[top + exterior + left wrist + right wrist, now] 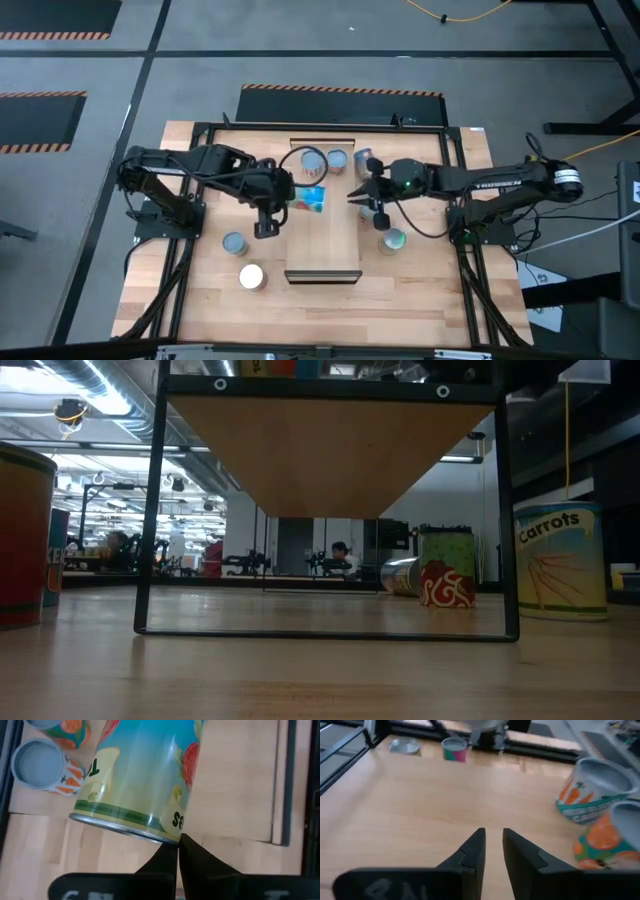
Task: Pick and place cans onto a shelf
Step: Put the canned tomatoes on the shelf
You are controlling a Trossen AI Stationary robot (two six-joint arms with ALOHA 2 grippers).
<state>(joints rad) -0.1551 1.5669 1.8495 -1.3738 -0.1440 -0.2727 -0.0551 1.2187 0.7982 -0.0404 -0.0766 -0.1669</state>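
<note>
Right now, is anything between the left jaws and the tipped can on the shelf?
Nothing visible. The left gripper, jaws shut, sits right at the rim of the can lying sideways on the shelf.

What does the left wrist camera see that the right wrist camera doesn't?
Only the left wrist view shows a big blue-and-yellow can lying on its side on the shelf, right beyond the shut left gripper, which holds nothing.

Only the right wrist view shows the right gripper, slightly parted and empty, over bare shelf board, plus a flat silver lid and a small can far across.

Both show the carrot can and the orange-labelled can standing side by side.
</note>
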